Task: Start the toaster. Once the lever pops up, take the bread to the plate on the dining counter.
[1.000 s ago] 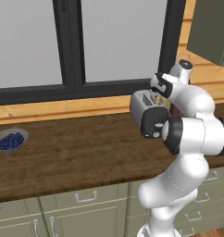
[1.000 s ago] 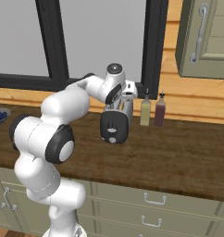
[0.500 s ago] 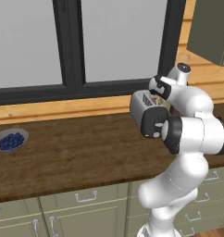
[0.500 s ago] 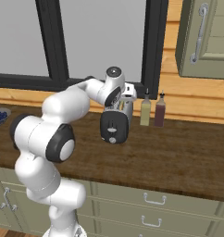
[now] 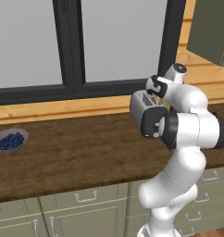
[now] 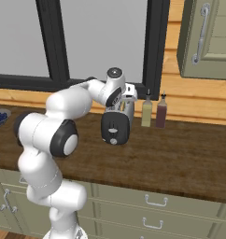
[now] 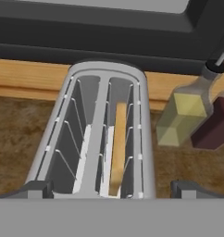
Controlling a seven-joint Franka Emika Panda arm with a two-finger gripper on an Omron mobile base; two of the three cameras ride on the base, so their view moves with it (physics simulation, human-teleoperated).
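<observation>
The gripper (image 7: 109, 187) hangs directly over the toaster (image 7: 102, 134) with its jaws spread wide and nothing between them. In the hand view one dark fingertip (image 7: 33, 189) stands outside one long wall of the toaster and the other outside the opposite wall, so the toaster's near end lies between and just ahead of the jaws. The bread (image 7: 116, 146) stands on edge in one of the two slots, the one nearer the bottles, ahead of the jaws and closer to that fingertip; the other slot holds only wire guides. Beyond that fingertip, off to the side of the jaws, an oil bottle (image 7: 181, 115) with yellow-green contents stands just beside a dark red bottle (image 7: 215, 122) on the wood counter (image 7: 14, 134). In the left base view the toaster (image 5: 148, 115) sits under the hand, and a small bowl of blueberries (image 5: 9, 140) rests well apart from the jaws, far along the counter. In the right base view the toaster's dark end face (image 6: 115, 128) faces the camera below the hand.
</observation>
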